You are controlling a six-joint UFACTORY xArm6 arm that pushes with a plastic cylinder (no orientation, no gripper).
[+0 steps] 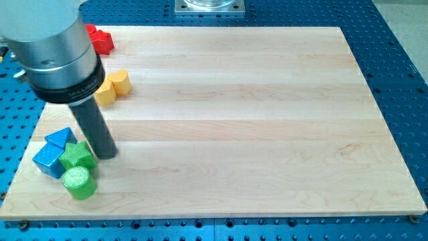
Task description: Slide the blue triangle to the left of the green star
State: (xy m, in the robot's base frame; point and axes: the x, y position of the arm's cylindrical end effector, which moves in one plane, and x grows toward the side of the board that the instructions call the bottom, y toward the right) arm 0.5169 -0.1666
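Sitting at lower left, my tip (105, 155) touches the green star (77, 156) — blue triangle (61, 138) still beside it; no jaws here.

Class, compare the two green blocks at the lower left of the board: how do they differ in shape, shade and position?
The green star has a notched, lobed outline; the green cylinder is round. The green star is darker, the green cylinder brighter. The green star lies nearer the view's top, beside my tip; the green cylinder sits nearer the board's bottom edge. Both are green and appear to touch.
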